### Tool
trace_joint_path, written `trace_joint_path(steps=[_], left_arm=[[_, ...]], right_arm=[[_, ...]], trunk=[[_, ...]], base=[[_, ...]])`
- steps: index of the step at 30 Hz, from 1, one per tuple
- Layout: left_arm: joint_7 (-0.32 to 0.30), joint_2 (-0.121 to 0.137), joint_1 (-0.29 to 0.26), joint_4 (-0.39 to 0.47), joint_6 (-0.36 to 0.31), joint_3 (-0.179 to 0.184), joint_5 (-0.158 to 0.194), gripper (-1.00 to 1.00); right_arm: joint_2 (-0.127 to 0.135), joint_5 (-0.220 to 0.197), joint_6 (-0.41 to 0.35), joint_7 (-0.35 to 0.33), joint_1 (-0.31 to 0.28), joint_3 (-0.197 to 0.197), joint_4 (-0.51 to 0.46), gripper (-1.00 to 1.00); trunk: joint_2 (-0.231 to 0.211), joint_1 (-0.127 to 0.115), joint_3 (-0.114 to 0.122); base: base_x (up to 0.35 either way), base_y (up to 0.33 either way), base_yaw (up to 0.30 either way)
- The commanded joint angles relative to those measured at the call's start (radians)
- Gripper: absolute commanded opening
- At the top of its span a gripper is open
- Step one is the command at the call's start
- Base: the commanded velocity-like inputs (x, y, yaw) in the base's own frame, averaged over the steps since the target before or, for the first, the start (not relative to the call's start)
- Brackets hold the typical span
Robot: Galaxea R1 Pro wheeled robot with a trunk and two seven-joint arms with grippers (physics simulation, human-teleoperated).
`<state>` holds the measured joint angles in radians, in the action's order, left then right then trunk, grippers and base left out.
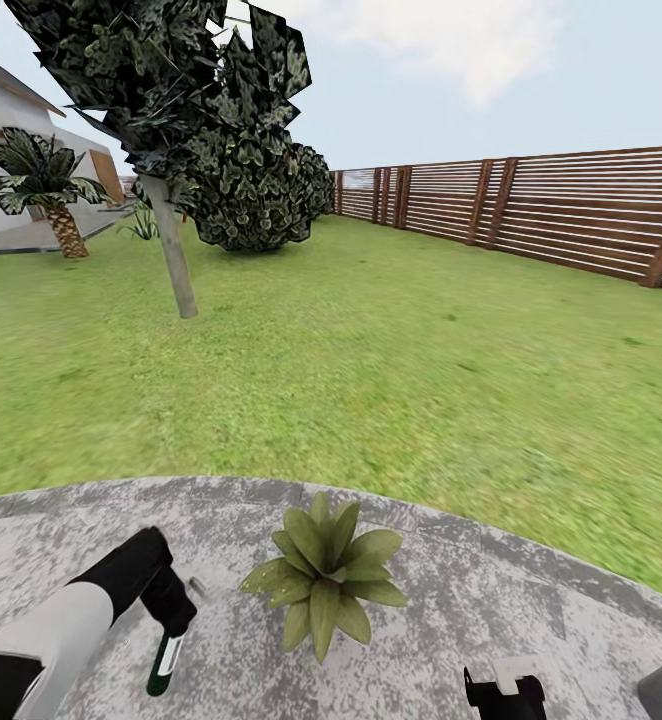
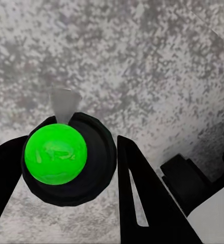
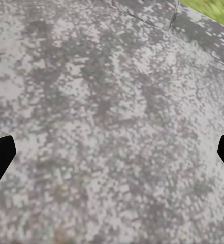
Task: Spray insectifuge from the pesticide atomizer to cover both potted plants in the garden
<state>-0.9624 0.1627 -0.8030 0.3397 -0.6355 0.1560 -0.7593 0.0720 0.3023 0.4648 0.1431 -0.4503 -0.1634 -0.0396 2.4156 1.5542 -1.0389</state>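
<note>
I hold the pesticide atomizer [image 1: 165, 664] in my left end effector [image 1: 176, 625]. My two black fingers [image 2: 142, 193] are closed on its sides, and I see its bright green end [image 2: 56, 153] poking out between them. In my head view the bottle hangs down from my end effector, low on the left, over the grey patio [image 1: 491, 600].

One potted plant [image 1: 323, 575] sits on the patio just to the right of the bottle, near me. I only see this one plant now.

What could go wrong? I think the bottle could slip, because it is slim and round and my fingers only pinch its sides. If I swing my arm fast, it may twist or drop onto the stone. I also cannot tell which way the spray hole points. If it points away from the leaves, the spray would land on the stone and the plant would stay dry. If I come too close, I could bump the leaves.

My right end effector [image 1: 504, 692] is low on the right. Its fingers are wide apart and hold nothing.

The patio is rough, speckled grey stone with a curved edge. Past it is a big green lawn [image 1: 391, 380]. A brown slat fence [image 1: 571, 210] runs along the far right. A tree [image 1: 171, 240] stands far left, with a dark bush [image 1: 261, 190], a palm [image 1: 46, 190] and a white house [image 1: 1, 120] beyond
</note>
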Motion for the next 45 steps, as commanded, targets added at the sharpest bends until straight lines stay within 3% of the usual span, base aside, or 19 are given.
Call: trace_joint_path(steps=[1, 5, 8, 11, 13, 19, 25, 27, 29, 31, 33, 34, 36, 39, 43, 45], left_arm=[[-0.008, -0.001, -0.002, 0.004, -0.004, 0.001, -0.006, -1.0], [-0.026, -0.011, -0.014, 0.109, -0.019, 0.002, -0.007, -1.0], [-0.054, -0.011, -0.01, 0.139, -0.02, 0.005, -0.013, -1.0], [-0.06, -0.012, 0.001, 0.138, -0.017, 0.007, -0.012, -1.0], [-0.058, -0.028, 0.008, 0.129, -0.01, 0.012, -0.013, -1.0], [-0.056, -0.032, 0.075, 0.131, -0.001, 0.013, -0.013, -1.0], [-0.068, -0.025, 0.062, 0.145, -0.005, 0.016, -0.012, -1.0], [-0.105, -0.026, 0.047, 0.149, -0.006, 0.017, -0.014, -1.0], [-0.187, -0.032, 0.004, 0.166, -0.008, 0.019, -0.043, -1.0], [-0.226, -0.035, -0.016, 0.174, -0.012, 0.019, -0.098, -1.0], [-0.279, -0.047, -0.025, 0.194, -0.016, 0.018, -0.197, -1.0], [-0.323, -0.051, -0.027, 0.224, -0.017, 0.018, -0.231, -1.0], [-0.389, -0.053, -0.03, 0.28, -0.019, 0.017, -0.25, -1.0], [-0.433, -0.065, -0.033, 0.353, -0.032, 0.018, -0.266, -1.0], [-0.487, -0.076, -0.039, 0.384, -0.056, 0.017, -0.317, -1.0], [-0.512, -0.074, -0.038, 0.387, -0.058, 0.015, -0.323, -1.0]], right_arm=[[0.0, 0.011, 0.003, 0.004, -0.001, -0.007, 0.001, 1.0], [0.0, 0.011, 0.003, 0.005, -0.001, -0.007, 0.001, 1.0], [0.0, 0.011, 0.003, 0.005, -0.001, -0.007, 0.001, 1.0], [0.001, 0.011, 0.003, 0.005, -0.001, -0.007, 0.001, 1.0], [0.003, 0.011, 0.003, 0.005, -0.001, -0.007, 0.001, 1.0], [0.002, 0.011, 0.003, 0.005, -0.001, -0.007, 0.001, 1.0], [0.002, 0.011, 0.003, 0.006, -0.001, -0.007, 0.001, 1.0], [0.002, 0.011, 0.003, 0.006, -0.001, -0.007, 0.002, 1.0], [0.002, 0.011, 0.003, 0.006, -0.001, -0.007, 0.004, 1.0], [0.002, 0.011, 0.003, 0.006, -0.001, -0.007, 0.005, 1.0], [0.002, 0.011, 0.003, 0.005, -0.001, -0.007, 0.005, 1.0], [0.003, 0.011, 0.003, 0.006, -0.001, -0.007, 0.005, 1.0], [0.003, 0.011, 0.003, 0.006, -0.001, -0.007, 0.005, 1.0], [0.003, 0.011, 0.003, 0.006, -0.001, -0.007, 0.005, 1.0], [0.003, 0.011, 0.003, 0.006, -0.001, -0.007, 0.004, 1.0], [0.003, 0.011, 0.003, 0.006, -0.001, -0.007, 0.005, 1.0]], trunk=[[0.0, 0.0, -0.001], [0.0, 0.0, -0.001], [0.0, 0.0, -0.001], [0.0, 0.0, -0.001], [0.0, 0.0, -0.001], [0.0, 0.0, -0.001], [0.0, 0.0, -0.001], [0.0, 0.0, -0.001], [0.0, 0.0, -0.001], [0.0, 0.0, -0.001], [0.0, 0.0, -0.001], [0.0, 0.0, -0.001], [0.0, 0.0, -0.001], [0.0, 0.0, -0.001], [0.0, 0.0, -0.001], [0.0, 0.0, -0.001]], base=[[0.0, 0.0, 0.0], [0.0, 0.0, 0.0], [0.0, 0.0, 0.0], [0.0, 0.0, 0.0], [0.0, 0.0, 0.0], [0.0, 0.0, 0.0], [0.0, 0.0, 0.0], [0.0, 0.0, 0.0], [0.0, 0.0, 0.0], [0.0, 0.0, 0.0], [0.0, 0.0, 0.0], [0.0, 0.0, 0.0], [0.0, 0.0, 0.0], [0.0, 0.0, 0.0], [0.0, 0.0, 0.0], [0.0, 0.0, 0.0]])
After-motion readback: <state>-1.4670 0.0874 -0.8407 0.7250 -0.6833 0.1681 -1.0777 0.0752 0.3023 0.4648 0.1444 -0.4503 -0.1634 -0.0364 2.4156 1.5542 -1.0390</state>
